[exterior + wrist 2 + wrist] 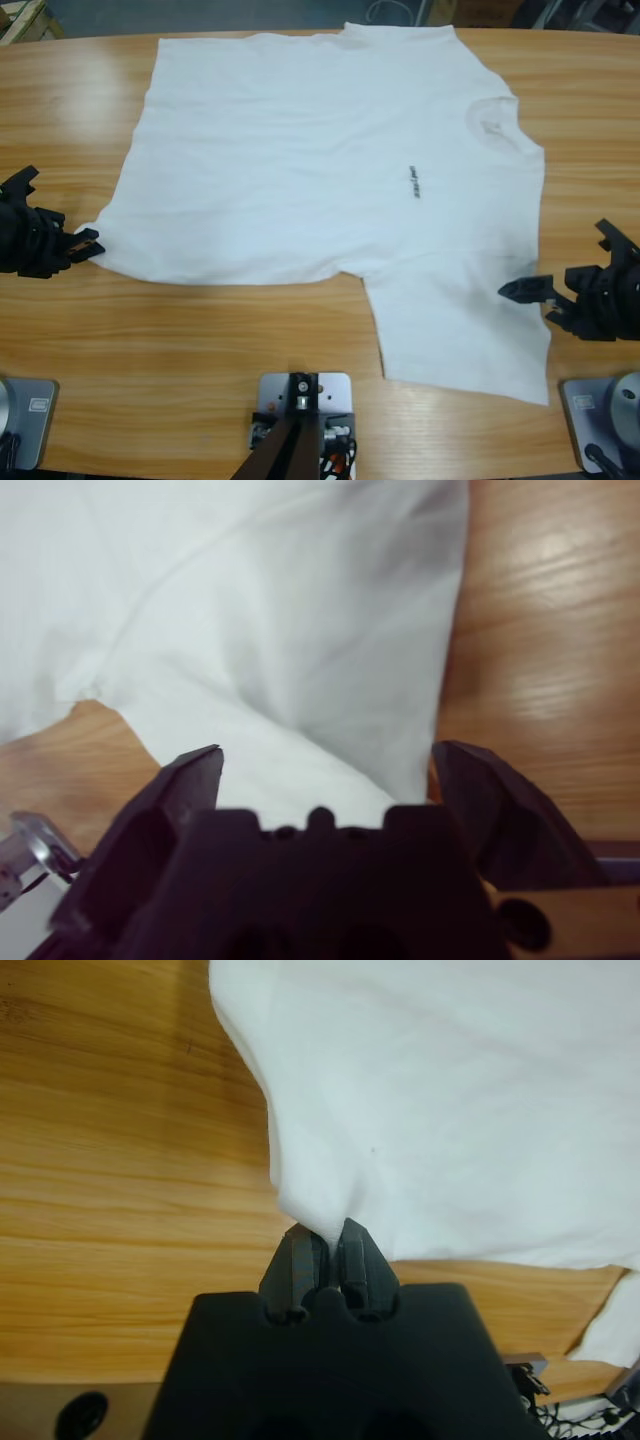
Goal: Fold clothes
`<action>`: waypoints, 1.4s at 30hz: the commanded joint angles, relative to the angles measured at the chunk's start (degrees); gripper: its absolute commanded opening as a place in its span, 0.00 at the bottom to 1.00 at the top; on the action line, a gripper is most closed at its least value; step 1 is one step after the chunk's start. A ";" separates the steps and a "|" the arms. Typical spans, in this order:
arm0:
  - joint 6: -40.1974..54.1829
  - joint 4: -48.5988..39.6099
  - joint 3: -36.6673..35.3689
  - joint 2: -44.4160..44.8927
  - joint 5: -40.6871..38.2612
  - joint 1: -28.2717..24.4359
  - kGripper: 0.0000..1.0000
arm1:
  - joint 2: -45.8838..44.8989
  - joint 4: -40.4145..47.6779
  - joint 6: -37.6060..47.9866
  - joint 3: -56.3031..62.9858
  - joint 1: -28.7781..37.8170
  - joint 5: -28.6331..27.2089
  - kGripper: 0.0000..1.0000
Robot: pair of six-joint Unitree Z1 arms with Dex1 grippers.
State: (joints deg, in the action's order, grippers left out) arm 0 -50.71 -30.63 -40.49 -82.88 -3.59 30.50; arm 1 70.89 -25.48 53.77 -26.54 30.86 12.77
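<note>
The T-shirt [320,190] lies spread flat on the wooden surface [200,350], chest up, with the neck toward the right end effector's side and the hem toward the left one's. A small dark logo [413,183] shows on the chest.

The left end effector [88,245] is closed on a hem corner of the T-shirt [450,1110]; in the left wrist view the two jaws meet with a pinch of white cloth rising from between them. Ahead of it the cloth spreads away; bare surface [120,1160] lies to its left.

The right end effector [525,290] is open, jaws spread wide. It sits at the edge of the sleeve nearest it, and in the right wrist view the T-shirt [280,630] lies between and ahead of the jaws. Bare surface [540,630] lies to its right.

Nothing else lies beside either end effector.
</note>
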 commanded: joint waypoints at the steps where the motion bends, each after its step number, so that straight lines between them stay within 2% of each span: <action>1: 0.53 0.75 1.55 0.97 0.60 0.43 0.00 | 1.32 -1.24 2.97 1.76 4.56 -1.35 0.86; 8: 0.53 0.75 1.92 0.99 0.69 0.43 0.00 | 3.77 2.86 2.83 3.06 4.56 1.04 0.85; 9: 0.53 0.75 1.91 0.92 0.69 0.43 0.00 | 3.94 3.53 2.71 3.43 4.56 1.22 0.80; 10: 0.53 0.75 1.91 0.88 0.69 0.43 0.00 | 3.87 4.09 2.51 3.67 4.56 1.29 0.70; 12: 0.53 0.75 1.82 0.88 0.69 0.43 0.00 | 3.15 4.28 2.21 3.69 4.56 1.29 0.41; 14: 0.53 0.75 1.82 0.88 0.69 0.43 0.00 | 2.50 4.72 2.07 3.64 4.56 1.29 0.05; 15: 0.53 0.75 1.82 0.88 0.69 0.43 0.00 | 2.55 4.78 1.93 3.53 4.56 1.29 0.00; 28: 0.62 0.75 1.69 1.23 0.67 0.43 0.00 | 1.02 5.94 0.79 3.43 4.56 2.91 0.00; 33: 0.56 0.80 1.20 2.66 0.69 0.43 0.00 | -3.35 6.66 0.54 1.14 4.56 4.09 0.00; 38: 0.77 1.45 0.43 5.03 0.93 -0.50 0.00 | -1.74 1.51 -6.14 -6.31 3.86 5.26 0.00; 42: 2.23 0.75 0.25 6.54 0.67 -4.40 0.00 | -0.63 -1.22 -11.92 -9.23 -2.82 7.23 0.00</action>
State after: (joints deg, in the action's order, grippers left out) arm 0 -50.61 -29.86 -40.49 -79.72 -3.45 30.30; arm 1 69.06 -22.33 49.49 -31.44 34.67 16.94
